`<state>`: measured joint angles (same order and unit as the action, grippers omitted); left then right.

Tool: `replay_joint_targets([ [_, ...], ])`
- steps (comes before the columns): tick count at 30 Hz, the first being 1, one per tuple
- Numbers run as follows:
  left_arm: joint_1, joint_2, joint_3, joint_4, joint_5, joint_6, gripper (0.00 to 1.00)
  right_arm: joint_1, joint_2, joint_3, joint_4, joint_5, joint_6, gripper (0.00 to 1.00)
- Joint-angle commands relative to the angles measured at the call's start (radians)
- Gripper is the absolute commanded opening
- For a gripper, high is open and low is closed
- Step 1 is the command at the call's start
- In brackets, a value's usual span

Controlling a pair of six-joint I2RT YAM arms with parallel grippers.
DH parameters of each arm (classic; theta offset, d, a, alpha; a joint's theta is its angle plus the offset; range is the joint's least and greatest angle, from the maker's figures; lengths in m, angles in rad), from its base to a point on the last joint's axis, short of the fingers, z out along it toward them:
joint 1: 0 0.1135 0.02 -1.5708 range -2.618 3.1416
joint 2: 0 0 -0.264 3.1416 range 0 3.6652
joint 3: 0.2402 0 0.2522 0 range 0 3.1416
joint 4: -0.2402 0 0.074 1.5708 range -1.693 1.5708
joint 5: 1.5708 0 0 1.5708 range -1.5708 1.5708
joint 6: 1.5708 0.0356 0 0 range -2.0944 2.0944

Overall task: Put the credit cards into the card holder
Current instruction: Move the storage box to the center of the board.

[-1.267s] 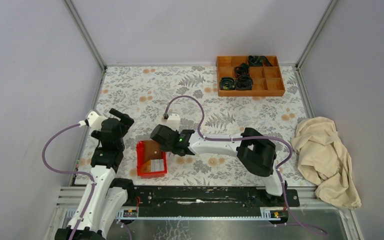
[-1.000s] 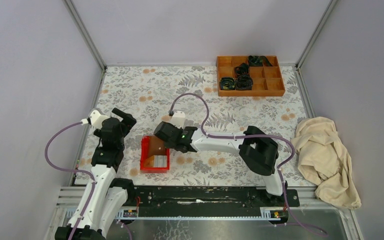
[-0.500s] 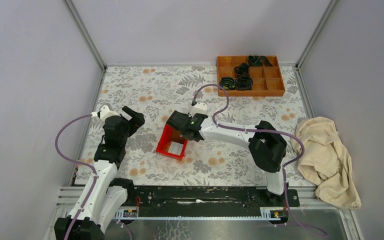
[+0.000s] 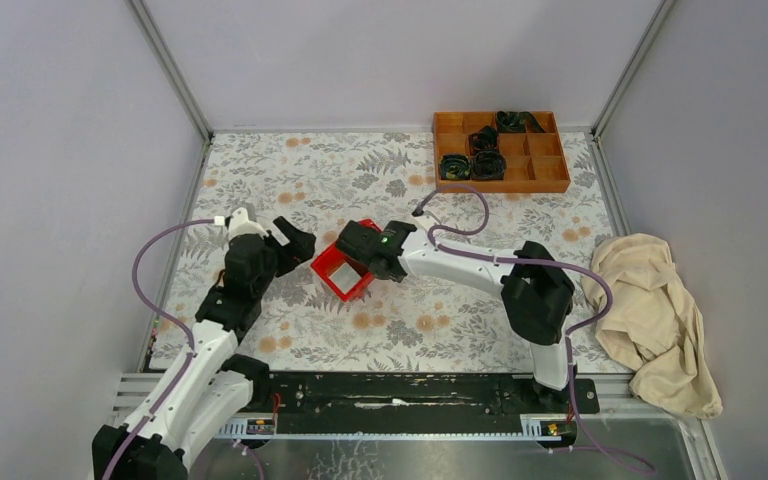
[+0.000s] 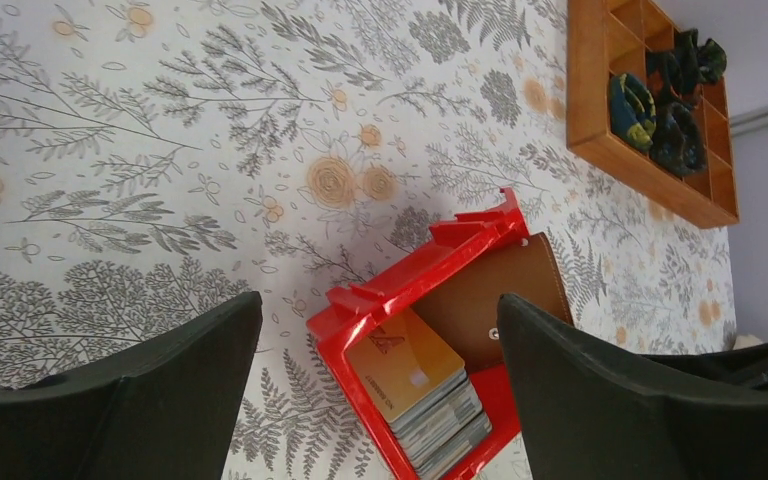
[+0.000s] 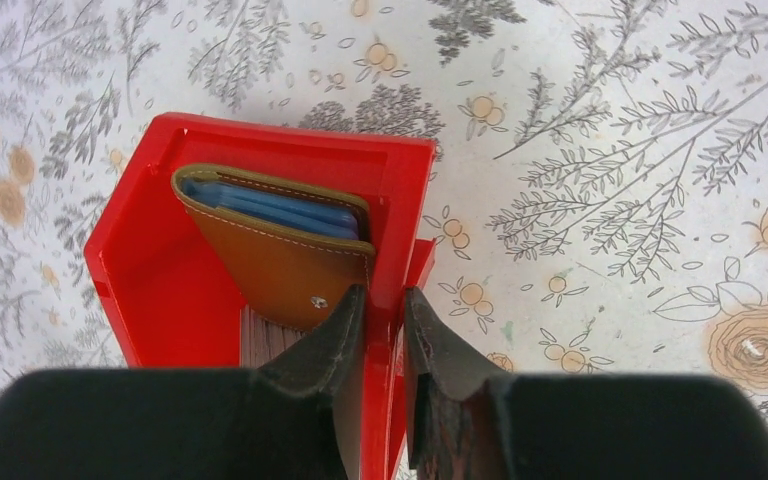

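A red plastic bin (image 4: 332, 281) stands near the middle of the floral table. My right gripper (image 6: 385, 310) is shut on the bin's side wall (image 6: 401, 215), one finger inside and one outside. Inside the bin, the brown card holder (image 6: 290, 265) leans upright, blue lining showing at its top. A stack of credit cards (image 5: 410, 375), gold one on top, stands beside the card holder (image 5: 490, 300). My left gripper (image 5: 378, 300) hovers open just left of the bin (image 5: 400, 285), holding nothing.
An orange wooden compartment tray (image 4: 500, 152) with dark rolled items sits at the back right. A beige cloth (image 4: 650, 320) lies crumpled at the right edge. Grey walls enclose the table on three sides.
My right gripper has dragged the red bin away from the near left edge, up and right toward the table's middle. The left arm has swung forward and right after it, still open.
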<state>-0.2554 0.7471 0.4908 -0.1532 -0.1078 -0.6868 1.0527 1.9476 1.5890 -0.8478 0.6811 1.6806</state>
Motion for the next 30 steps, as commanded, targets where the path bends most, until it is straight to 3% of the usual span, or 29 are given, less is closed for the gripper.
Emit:
replay_joint_targets([
  [1, -0.040, 0.008, -0.016, 0.056, 0.009, 0.022, 0.94, -0.009, -0.073, -0.052, 0.029, 0.042, 0.235, 0.00],
  [6, -0.084, 0.028, -0.034, 0.064, -0.009, 0.009, 0.92, -0.021, -0.114, -0.178, 0.143, -0.017, 0.327, 0.00],
  [13, -0.149, 0.059, -0.054, 0.075, -0.062, 0.002, 0.90, -0.020, -0.108, -0.207, 0.187, -0.086, 0.410, 0.01],
  [18, -0.183, 0.095, -0.079, 0.113, -0.087, -0.013, 0.89, -0.020, -0.083, -0.185, 0.221, -0.101, 0.329, 0.16],
  [30, -0.247, 0.241, -0.109, 0.268, -0.162, -0.050, 0.89, -0.020, -0.127, -0.301, 0.396, -0.064, 0.108, 0.31],
])
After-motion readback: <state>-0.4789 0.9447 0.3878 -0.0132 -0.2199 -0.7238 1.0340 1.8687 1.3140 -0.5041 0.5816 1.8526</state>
